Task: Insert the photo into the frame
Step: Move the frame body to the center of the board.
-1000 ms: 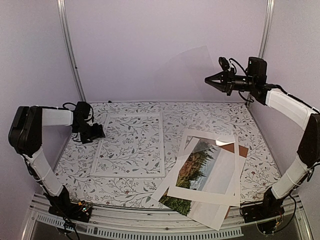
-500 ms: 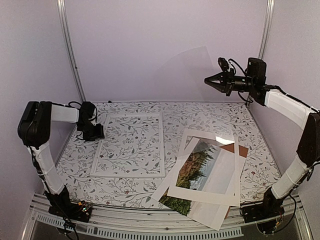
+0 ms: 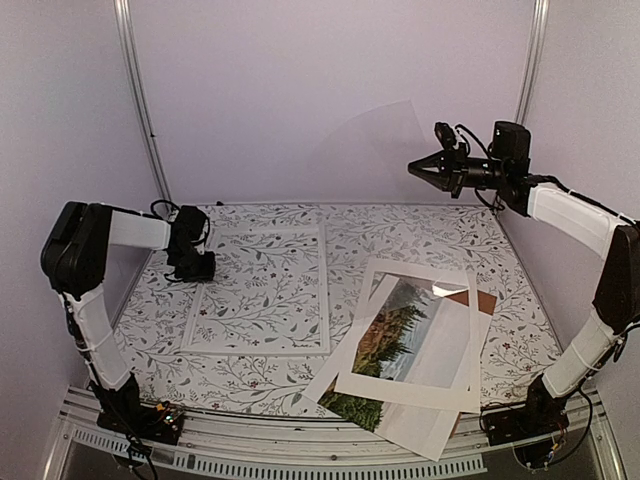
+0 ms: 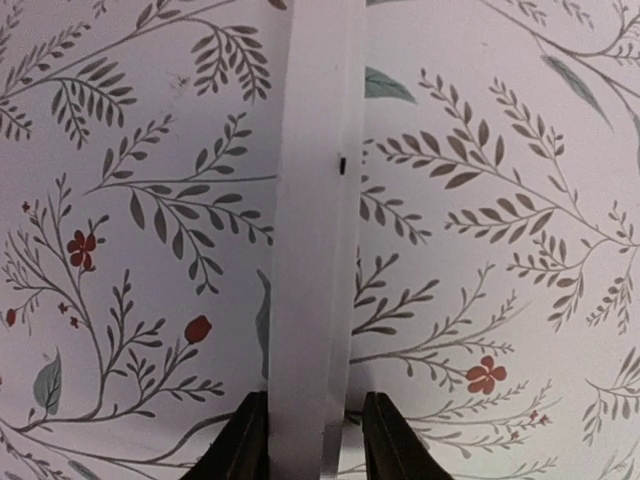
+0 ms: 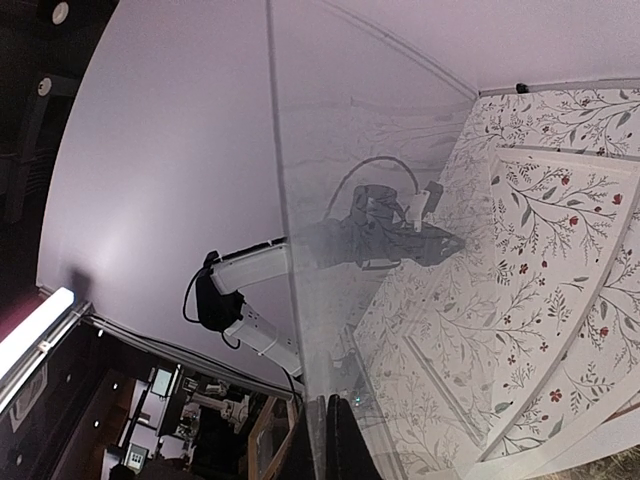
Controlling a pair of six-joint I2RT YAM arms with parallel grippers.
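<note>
Top external view is showing the frame (image 3: 258, 350) lying flat toward the left edge of the table (image 3: 520, 335), with the left hand (image 3: 193, 268) sitting low at its far left corner. Its fingers (image 4: 243, 445) are straddling the white border closely; whether they are gripping, I cannot tell. The photo (image 3: 395, 335) is lying by the near right corner under a white mat (image 3: 420, 272), well apart from both hands. The right hand (image 3: 413, 168) is hovering high over the far right corner, pinching a clear pane (image 3: 385, 135).
</note>
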